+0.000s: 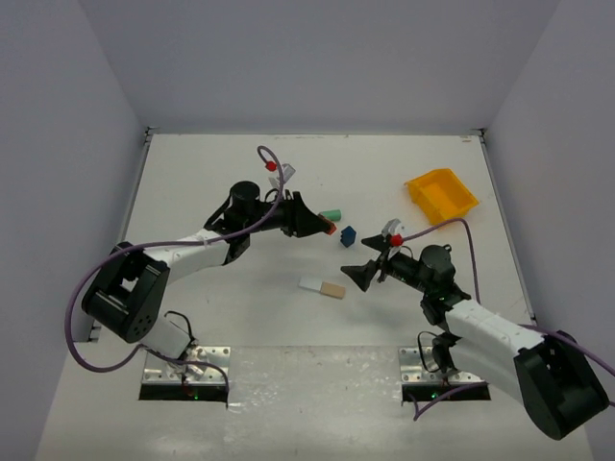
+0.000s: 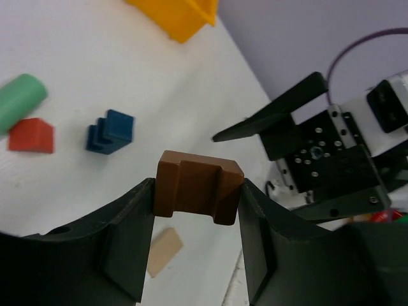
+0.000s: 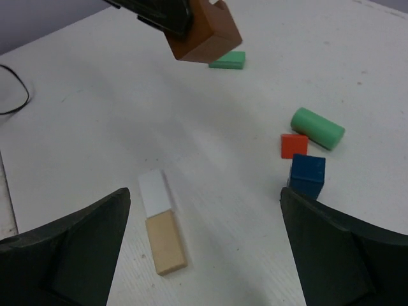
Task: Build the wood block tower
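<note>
My left gripper (image 2: pixel 197 210) is shut on a brown notched block (image 2: pixel 199 186) and holds it above the table; the block also shows in the right wrist view (image 3: pixel 204 35). In the top view the left gripper (image 1: pixel 322 226) is near the table's middle. A red block (image 2: pixel 30 136), a blue stepped block (image 2: pixel 110 131) and a mint green cylinder (image 2: pixel 19 99) lie close together on the table. My right gripper (image 1: pixel 357 257) is open and empty, well above the table, with a white block (image 3: pixel 155 192) and a tan block (image 3: pixel 166 242) end to end between its fingers' lines.
A flat green block (image 3: pixel 227 60) lies beyond the brown block. A yellow bin (image 1: pixel 440 195) stands at the back right. The blue block (image 3: pixel 307 175) is close to my right gripper's right finger (image 3: pixel 338 255). Walls enclose the table on three sides.
</note>
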`<state>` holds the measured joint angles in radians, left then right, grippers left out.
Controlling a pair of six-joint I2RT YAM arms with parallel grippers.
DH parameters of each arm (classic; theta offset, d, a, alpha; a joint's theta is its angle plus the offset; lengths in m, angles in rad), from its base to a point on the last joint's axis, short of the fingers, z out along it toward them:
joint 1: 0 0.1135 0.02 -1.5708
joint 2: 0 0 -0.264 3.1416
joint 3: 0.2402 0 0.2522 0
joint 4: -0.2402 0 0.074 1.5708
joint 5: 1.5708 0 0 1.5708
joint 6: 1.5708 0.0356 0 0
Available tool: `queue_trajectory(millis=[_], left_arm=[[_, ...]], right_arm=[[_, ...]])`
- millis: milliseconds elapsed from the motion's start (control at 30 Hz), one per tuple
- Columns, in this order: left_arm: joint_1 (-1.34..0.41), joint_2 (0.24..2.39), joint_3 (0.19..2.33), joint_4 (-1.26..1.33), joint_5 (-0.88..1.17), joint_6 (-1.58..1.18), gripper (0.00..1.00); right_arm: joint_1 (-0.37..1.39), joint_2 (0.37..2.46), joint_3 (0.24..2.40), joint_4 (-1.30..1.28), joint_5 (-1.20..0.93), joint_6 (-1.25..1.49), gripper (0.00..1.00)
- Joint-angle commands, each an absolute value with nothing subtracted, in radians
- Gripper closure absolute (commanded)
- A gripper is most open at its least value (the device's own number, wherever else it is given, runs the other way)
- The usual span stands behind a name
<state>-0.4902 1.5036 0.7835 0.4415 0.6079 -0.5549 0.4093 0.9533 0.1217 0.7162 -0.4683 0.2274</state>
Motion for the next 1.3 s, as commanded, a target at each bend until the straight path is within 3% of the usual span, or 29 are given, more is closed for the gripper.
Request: queue_trajectory(millis=[0,233,333,467,1100,1167,1267], left_arm=[[-0.497,1.466,0.719,0.833,0.914,-0.796,1.00],[-0.496,1.402,0.676,0.830,0.906,-0.843,1.00],[-0.497,1.377,0.660,0.809,0.893,-0.836,1.00],[-0.497,1.374,0.654,0.803,0.892,-0.840,1.00],[-0.499,1.376,0.638,0.848,0.876,-0.873,1.00],[-0.499,1.376,0.637,0.853,0.874,-0.874,1.00],[-0.499,1.376,0.634,0.859,0.877,-0.880,1.00]], right_arm=[[0.545,1.007,0.156,0.930,-0.487,-0.078,0.01],[0.607,1.190,0.196,1.233,-0.347,-0.204,0.02],[0.606,1.233,0.210,1.319,-0.337,-0.199,0.14],[0.607,1.254,0.209,1.418,-0.388,-0.160,0.16],[0.679,1.285,0.262,1.574,-0.446,-0.063,0.28],[0.689,1.298,0.262,1.606,-0.426,-0.060,0.32],[0.697,1.317,0.270,1.634,-0.397,-0.043,0.51]])
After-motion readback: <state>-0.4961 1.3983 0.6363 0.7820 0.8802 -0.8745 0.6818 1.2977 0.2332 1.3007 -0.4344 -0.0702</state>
